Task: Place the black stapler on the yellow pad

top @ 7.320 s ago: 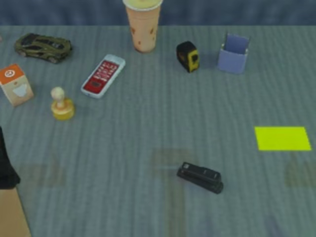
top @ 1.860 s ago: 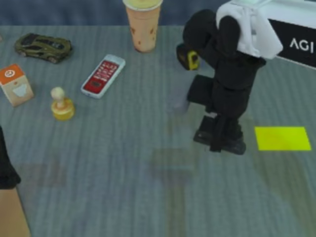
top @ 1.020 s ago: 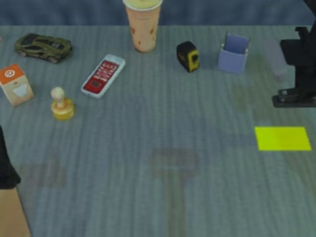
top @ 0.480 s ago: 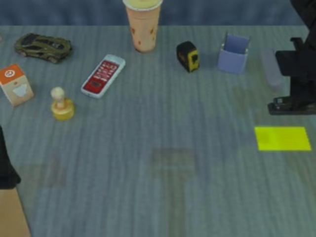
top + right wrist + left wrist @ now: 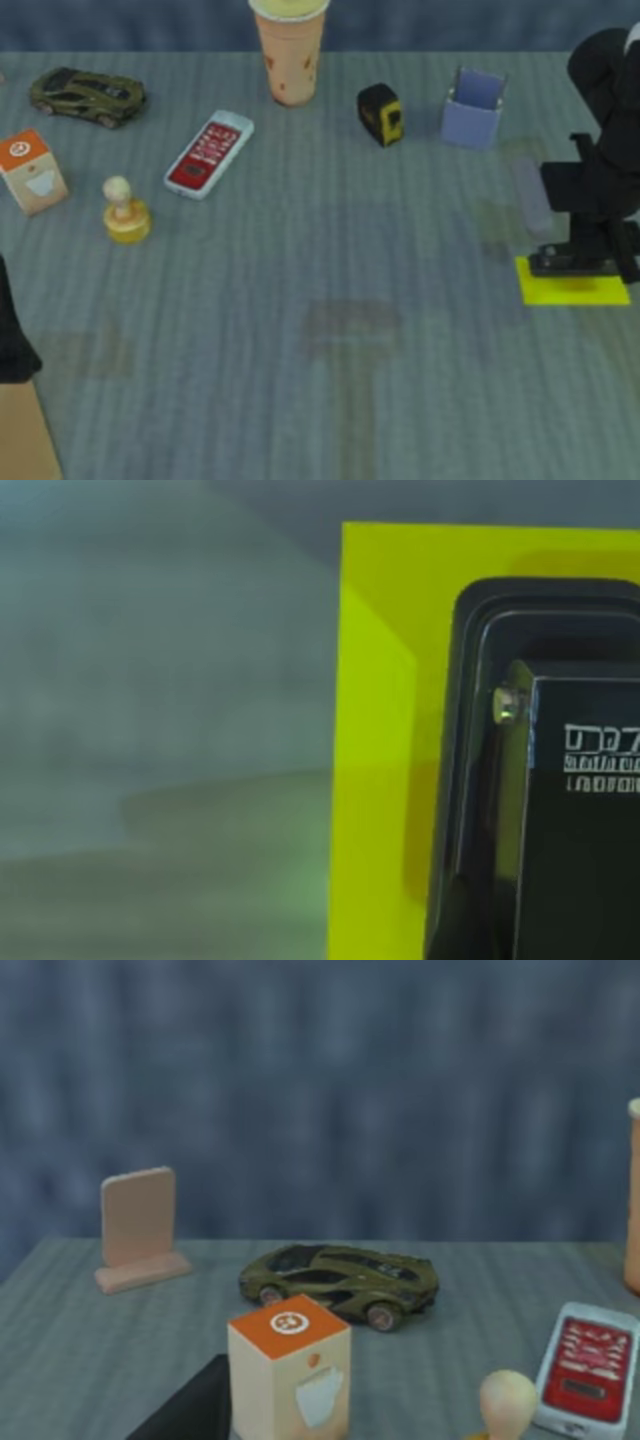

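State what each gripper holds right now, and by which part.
The right gripper holds the black stapler over the yellow pad; the exact grip point is hidden. The left arm, parked at the table's left, holds nothing visible.

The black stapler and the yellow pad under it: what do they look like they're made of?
The black stapler looks like hard plastic or painted metal: smooth, slightly glossy, moulded edges, white lettering. The yellow pad looks like thin matte card or foam: flat, plain, no sheen. Neither is certain.

My right arm (image 5: 600, 130) all matte black, blocky and rounded, white shell at its upper edge.
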You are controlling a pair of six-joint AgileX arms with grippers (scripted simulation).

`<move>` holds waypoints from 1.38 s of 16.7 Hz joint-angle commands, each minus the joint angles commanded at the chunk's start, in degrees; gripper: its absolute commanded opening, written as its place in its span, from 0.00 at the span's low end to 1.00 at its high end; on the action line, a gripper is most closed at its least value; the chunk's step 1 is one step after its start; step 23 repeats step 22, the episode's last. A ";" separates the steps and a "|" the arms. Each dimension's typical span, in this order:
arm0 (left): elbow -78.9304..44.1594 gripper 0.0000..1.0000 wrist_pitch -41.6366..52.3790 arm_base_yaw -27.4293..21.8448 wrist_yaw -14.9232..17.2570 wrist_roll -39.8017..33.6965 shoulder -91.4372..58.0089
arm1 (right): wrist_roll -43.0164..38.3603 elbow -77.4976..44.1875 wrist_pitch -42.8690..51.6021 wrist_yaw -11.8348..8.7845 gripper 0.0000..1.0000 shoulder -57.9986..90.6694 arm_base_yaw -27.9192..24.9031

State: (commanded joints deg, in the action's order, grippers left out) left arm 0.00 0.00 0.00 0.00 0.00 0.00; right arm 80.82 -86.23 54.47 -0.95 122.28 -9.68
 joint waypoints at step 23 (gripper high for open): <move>0.00 1.00 0.00 0.00 0.00 0.00 0.00 | 0.00 0.00 0.00 0.00 1.00 0.00 0.00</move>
